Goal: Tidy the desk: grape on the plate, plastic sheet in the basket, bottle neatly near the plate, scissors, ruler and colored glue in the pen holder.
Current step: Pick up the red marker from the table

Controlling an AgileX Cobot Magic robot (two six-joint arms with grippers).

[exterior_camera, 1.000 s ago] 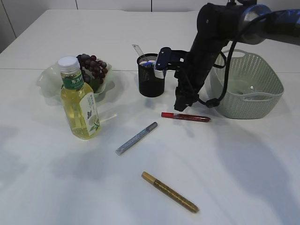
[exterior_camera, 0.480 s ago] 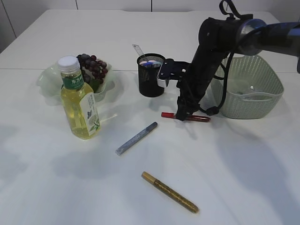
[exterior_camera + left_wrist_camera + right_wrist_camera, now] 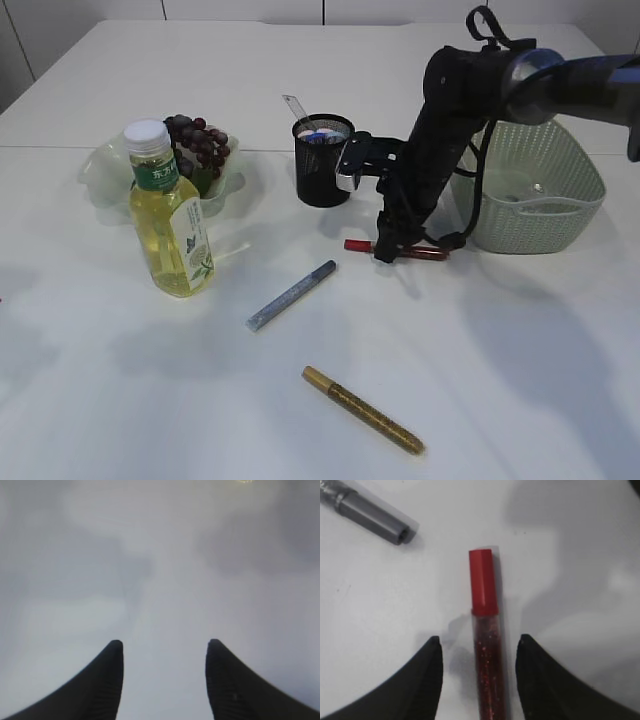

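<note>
White, matte surface (image 3: 480,400) fills the exterior view, with soft shadows across it.

Right arm (image 3: 455,110), black and jointed, is seen reaching in from the upper right and bent downward near the middle of the surface. Right pincer (image 3: 478,680) is lowered over the red glitter glue pen (image 3: 485,640); its two dark, ribbed fingers (image 3: 422,680) are spread, one on each side of the pen barrel, with a gap left on both sides. No contact can be confirmed. The pen lies flat, its opaque red cap pointing away from the wrist, its clear barrel filled with dark red glitter.

Pale green basket (image 3: 570,215), perforated plastic, is noted just right of the arm. Translucent green plate (image 3: 105,185) at the left carries a dark grape bunch (image 3: 200,145). Clear bottle (image 3: 170,225) of yellow liquid, white cap and green label, stands upright just in front of the plate. Black mesh pen holder (image 3: 322,170) stands behind the red pen, with a clear ruler (image 3: 293,107) sticking out.

Silver glue pen (image 3: 291,295) lies slanted between bottle and red pen; its grey end shows in the right wrist view. Gold glue pen (image 3: 362,409) lies nearest the camera.

Left pincer (image 3: 164,680) is seen spread over bare surface, pinching nothing.
</note>
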